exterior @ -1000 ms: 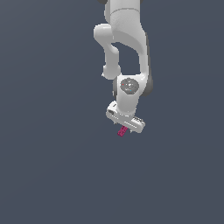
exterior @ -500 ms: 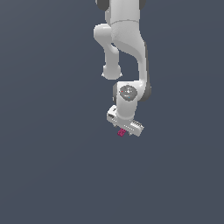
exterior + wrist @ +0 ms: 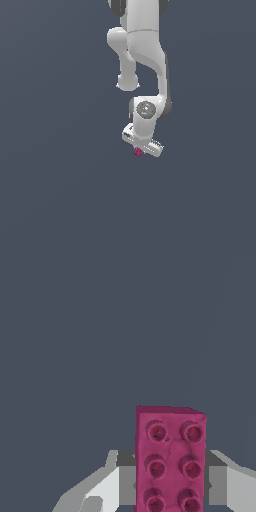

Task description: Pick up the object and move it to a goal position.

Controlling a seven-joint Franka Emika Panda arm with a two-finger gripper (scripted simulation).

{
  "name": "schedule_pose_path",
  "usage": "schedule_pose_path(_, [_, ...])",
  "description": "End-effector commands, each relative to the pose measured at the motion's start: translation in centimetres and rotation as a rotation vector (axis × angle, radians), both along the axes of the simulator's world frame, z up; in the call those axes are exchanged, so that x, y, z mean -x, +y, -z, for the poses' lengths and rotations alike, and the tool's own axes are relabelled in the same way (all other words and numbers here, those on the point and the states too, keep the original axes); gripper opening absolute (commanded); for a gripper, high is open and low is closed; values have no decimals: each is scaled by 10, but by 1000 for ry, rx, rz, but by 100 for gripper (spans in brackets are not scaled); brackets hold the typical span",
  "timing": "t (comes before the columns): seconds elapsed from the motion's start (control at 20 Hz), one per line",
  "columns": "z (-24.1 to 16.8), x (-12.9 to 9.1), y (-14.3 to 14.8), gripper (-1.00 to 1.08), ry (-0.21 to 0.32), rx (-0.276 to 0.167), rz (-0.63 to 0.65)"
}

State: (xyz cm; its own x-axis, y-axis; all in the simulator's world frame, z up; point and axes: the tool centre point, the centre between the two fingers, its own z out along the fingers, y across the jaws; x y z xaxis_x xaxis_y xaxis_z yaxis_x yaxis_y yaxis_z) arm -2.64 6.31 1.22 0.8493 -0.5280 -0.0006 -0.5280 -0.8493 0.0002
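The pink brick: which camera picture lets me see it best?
The wrist view. There the pink brick fills a big part of the picture, and you can count six round bumps on it, with the grey fingers on either side. In the exterior view it is only a tiny pink speck under the white gripper.

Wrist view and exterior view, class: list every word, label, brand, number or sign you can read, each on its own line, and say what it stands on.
None: no readable text in either view.
The pink block shows only round studs, with no lettering legible on them.
The white gripper and arm carry no readable label; the round grey mark on the wrist is too small to read.
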Motion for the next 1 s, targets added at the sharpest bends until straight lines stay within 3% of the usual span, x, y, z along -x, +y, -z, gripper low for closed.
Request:
schedule_pose_path(0.0, [0, 0, 0, -100, 0, 0, 0])
schedule_pose_path(0.55, [-7, 0, -2, -100, 0, 0, 0])
schedule_pose_path(0.95, [-46, 1, -12, -100, 0, 0, 1])
